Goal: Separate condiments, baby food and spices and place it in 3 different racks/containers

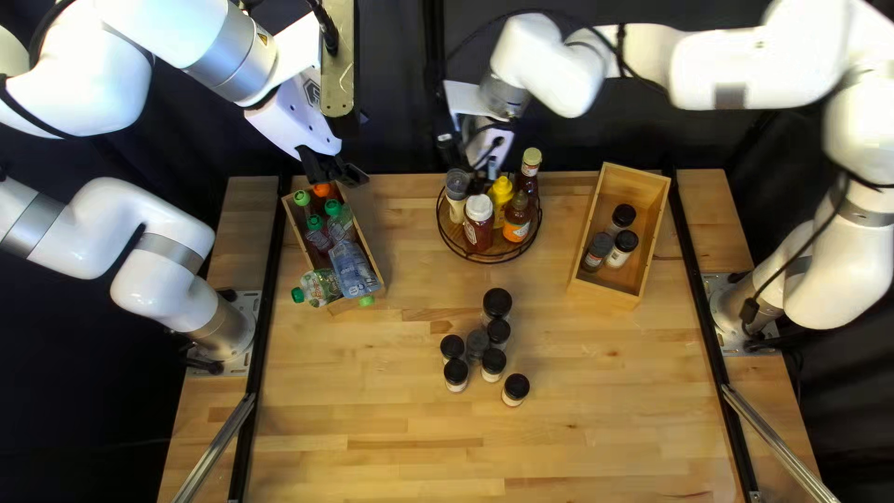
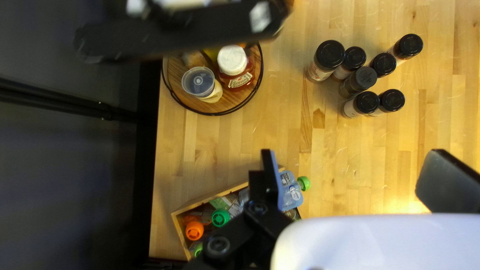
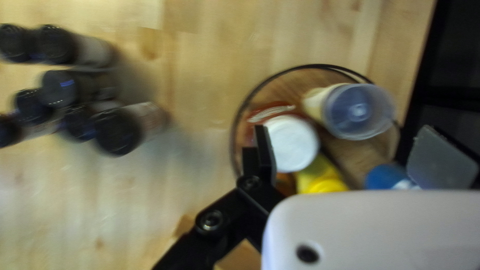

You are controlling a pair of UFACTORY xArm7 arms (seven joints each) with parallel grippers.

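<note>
Though baby food (image 1: 352,268) fills the left box (image 2: 200,203) and condiments (image 1: 479,224) the rack (image 2: 174,70) by the far edge of the tabletop (image 1: 372,466), sorting looks unfinished: three spices (image 1: 625,244) stand in the right box (image 1: 605,292), seven jars (image 1: 494,363) mid-tabletop. Left gripper (image 2: 355,165) and right gripper (image 3: 345,135) both have fingers apart, empty.

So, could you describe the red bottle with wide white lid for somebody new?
On the wooden table, between two wooden boxes, is a round rack with a black wire rim. The bottle stands in it, beside the yellow one. Unlike its yellow neighbour, it is dark red with a wide white lid.
</note>
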